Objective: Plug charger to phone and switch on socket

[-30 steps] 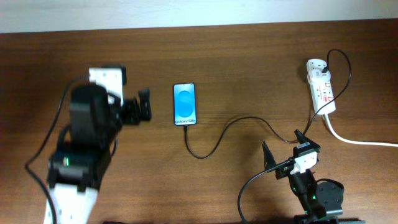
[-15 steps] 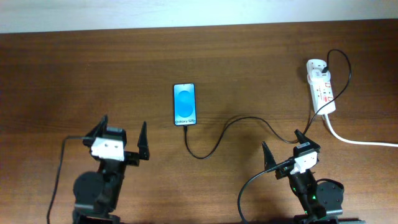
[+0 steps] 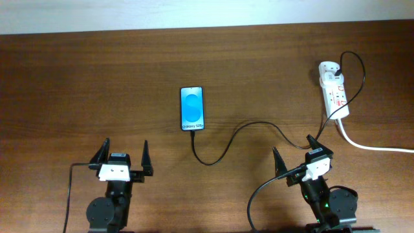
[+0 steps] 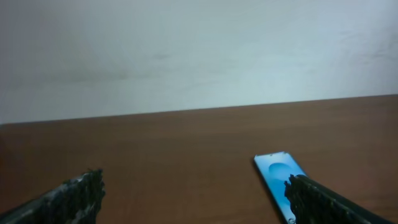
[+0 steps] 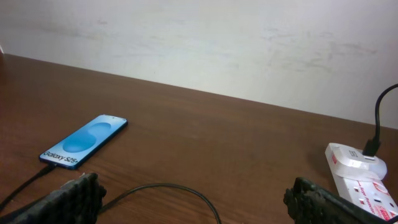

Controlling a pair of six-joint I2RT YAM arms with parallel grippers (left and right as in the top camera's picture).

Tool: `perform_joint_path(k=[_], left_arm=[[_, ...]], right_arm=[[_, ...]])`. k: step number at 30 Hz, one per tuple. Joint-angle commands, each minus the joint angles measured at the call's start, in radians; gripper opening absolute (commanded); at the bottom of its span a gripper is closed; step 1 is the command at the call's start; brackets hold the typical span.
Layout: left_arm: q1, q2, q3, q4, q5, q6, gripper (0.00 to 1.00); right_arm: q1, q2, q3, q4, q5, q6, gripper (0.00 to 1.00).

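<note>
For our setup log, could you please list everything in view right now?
table: one, brown wood, under everything
phone: one, blue screen, centre, face up
socket: one, white strip, far right
charger: one, thin black cable, from phone's near end to socket
white cord: one, thick, leaving socket rightwards
left pincer: one, black, open, empty, near-left
right pincer: one, black, open, empty, near-right

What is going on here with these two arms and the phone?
Nothing is being handled right now. The left gripper and the right gripper are both open and empty near the front of the table. The phone lies in the middle, screen lit; the charger appears plugged into its near end and runs to the socket at the far right. Whether the socket is switched on cannot be told.
</note>
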Motion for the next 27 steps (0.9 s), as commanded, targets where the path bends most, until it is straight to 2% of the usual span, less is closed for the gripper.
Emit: perform_joint_path(k=[1, 8, 27], left_arm=[[0.028, -0.047, -0.014, -0.030, -0.004, 0.019, 0.99], [0.039, -0.146, -0.014, -0.216, -0.003, 0.019, 0.99], [0.039, -0.145, -0.014, -0.216, -0.004, 0.019, 0.99]], right_arm=[[0.008, -0.008, -0.007, -0.003, 0.002, 0.007, 0.98], [0.008, -0.008, -0.007, -0.003, 0.002, 0.007, 0.98], [0.008, -0.008, -0.007, -0.003, 0.002, 0.007, 0.98]])
